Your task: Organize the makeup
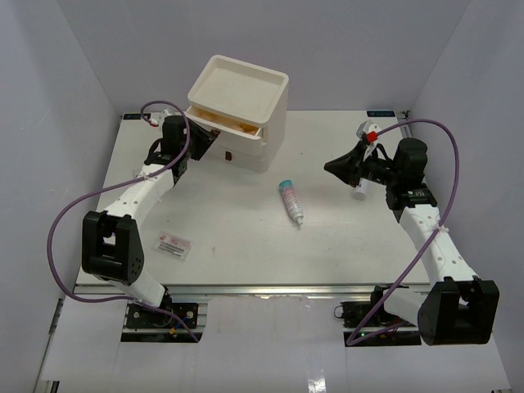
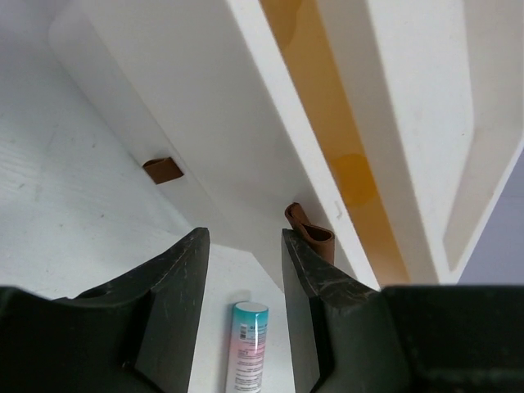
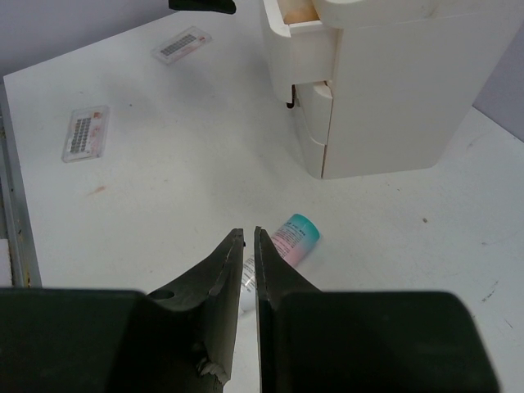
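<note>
Table [image 1: 246, 254]: white, with both arms reaching over it.

Cream drawer chest [image 1: 246, 82]: stands at the back left of the table and has an open tray top. Its top drawer [image 1: 236, 139] is drawn out only a crack. The overhead view shows a thin tan strip in that gap. The right wrist view shows a tan sponge [image 3: 299, 10] inside the opening. How many sponges lie in the drawer cannot be told.

Left gripper [image 1: 206, 142]: against the front of the top drawer. In the left wrist view its fingers [image 2: 176, 278] are spread apart with nothing between them, and the chest front fills the frame just ahead.

Right gripper [image 1: 330, 166]: held above the right side of the table, pointing toward the chest. In the right wrist view its fingers [image 3: 225, 262] stand nearly together, a thin slit between them, gripping nothing.

Tube with teal-pink label [image 1: 291, 199]: lies flat mid-table, in front of the chest and apart from it. All three views show it.

Second white tube [image 1: 359, 193]: partly hidden under the right arm. Only the overhead view shows it.

Flat white packet [image 1: 173, 245]: near the front left of the table, well apart from the chest.

Brown pull tabs [image 2: 162, 169]: two on the drawer fronts, plain in the left wrist view.
</note>
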Tool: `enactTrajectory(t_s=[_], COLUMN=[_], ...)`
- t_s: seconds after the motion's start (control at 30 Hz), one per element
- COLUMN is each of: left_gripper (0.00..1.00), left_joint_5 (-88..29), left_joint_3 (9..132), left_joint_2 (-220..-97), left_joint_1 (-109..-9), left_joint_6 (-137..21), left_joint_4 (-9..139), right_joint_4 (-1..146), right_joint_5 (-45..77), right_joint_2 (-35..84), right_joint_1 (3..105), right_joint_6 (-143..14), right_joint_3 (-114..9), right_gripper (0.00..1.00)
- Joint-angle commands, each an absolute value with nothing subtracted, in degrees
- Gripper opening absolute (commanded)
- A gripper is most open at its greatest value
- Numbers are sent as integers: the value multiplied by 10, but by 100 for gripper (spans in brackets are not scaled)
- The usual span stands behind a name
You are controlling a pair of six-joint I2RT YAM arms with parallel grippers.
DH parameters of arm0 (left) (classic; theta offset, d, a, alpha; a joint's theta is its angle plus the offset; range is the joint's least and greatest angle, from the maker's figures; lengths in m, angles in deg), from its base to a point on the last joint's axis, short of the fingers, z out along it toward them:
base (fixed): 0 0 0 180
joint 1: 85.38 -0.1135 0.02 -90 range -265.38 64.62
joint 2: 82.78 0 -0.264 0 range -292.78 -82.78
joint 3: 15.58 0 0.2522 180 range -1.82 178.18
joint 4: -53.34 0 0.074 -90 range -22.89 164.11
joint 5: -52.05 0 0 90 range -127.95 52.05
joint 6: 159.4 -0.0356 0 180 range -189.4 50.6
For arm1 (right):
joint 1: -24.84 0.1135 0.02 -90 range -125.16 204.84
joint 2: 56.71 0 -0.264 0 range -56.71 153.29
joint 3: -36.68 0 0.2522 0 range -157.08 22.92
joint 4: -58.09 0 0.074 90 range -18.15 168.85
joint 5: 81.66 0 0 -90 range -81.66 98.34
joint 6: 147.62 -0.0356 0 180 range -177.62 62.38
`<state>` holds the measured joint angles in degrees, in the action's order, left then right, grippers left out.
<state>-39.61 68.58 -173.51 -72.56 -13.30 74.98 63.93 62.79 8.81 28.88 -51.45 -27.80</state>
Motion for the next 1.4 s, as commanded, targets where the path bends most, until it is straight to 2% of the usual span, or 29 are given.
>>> enactTrajectory(t_s=[0.0, 0.27, 0.43, 0.53, 0.7, 0.83, 0.87, 1.0, 1.1, 1.37], left_gripper=[52, 52, 52, 53, 60, 64, 68, 78, 78, 78], left_joint_5=[-352, -312, -297, -293, -271, -168, -152, -96, -69, -96], left_joint_3=[747, 798, 781, 724, 611, 541, 531, 537, 540, 540], left_joint_2=[-1771, -1824, -1812, -1767, -1687, -1654, -1654, -1680, -1717, -1774], left_joint_1=[-726, -726, -726, -726, -732, -747, -749, -754, -761, -762], left_joint_6=[-140, -135, -144, -160, -203, -256, -266, -330, -354, -489], left_joint_4=[706, 672, 630, 590, 501, 430, 425, 446, 447, 391], right_joint_4=[615, 613, 612, 612, 611, 608, 608, 606, 605, 598], right_joint_5=[640, 644, 647, 648, 653, 658, 658, 659, 659, 662], right_joint_2=[83, 82, 82, 82, 81, 81, 81, 82, 82, 84], right_joint_1=[282, 269, 266, 265, 261, 260, 260, 259, 256, 255], right_joint_6=[-517, -519, -519, -519, -520, -519, -518, -519, -519, -523], right_joint_3=[-278, -277, -275, -275, -274, -272, -271, -270, -269, -265], right_gripper=[16, 16, 15, 15, 16, 16, 16, 16, 16, 15])
